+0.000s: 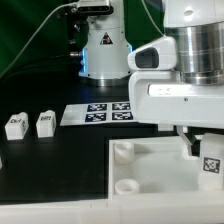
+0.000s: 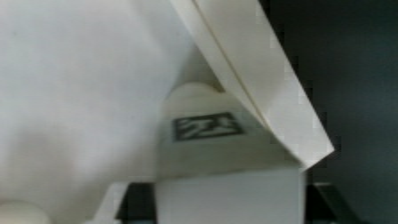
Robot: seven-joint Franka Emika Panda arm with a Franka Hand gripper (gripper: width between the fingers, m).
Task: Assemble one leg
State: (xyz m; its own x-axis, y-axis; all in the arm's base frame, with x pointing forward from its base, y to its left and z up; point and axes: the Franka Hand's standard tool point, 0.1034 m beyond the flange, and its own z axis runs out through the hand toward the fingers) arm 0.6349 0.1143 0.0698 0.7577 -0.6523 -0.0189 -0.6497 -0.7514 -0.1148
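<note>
Inspection of the exterior view finds the gripper (image 1: 197,143) low over the tabletop panel (image 1: 150,162), near that view's right edge, with a tagged leg (image 1: 211,164) directly beneath the fingers and standing on or at the panel's surface. The wrist view shows this leg (image 2: 222,150) close up, tag facing the camera, with two pale finger surfaces flanking its lower part; the fingers appear set narrow about it, but actual contact is not resolved, so whether the grip is closed cannot be told. Two further legs (image 1: 14,125) (image 1: 44,123) lie on their sides and apart from each other on the dark table at the exterior view's left, well clear of the arm. The marker board (image 1: 98,112) lies flat between them and the robot base. Judged by appearance, the leg is a light, rigid plastic post with smooth sides, likely somewhat slippery; it would best be held across its flat flanks at mid-height, leaving the lower end free to enter a socket. As to receptacles, the panel carries round corner sockets: the two visible ones (image 1: 121,149) (image 1: 128,186) are empty. The socket under the gripper, if any, is hidden by the wrist housing.
</note>
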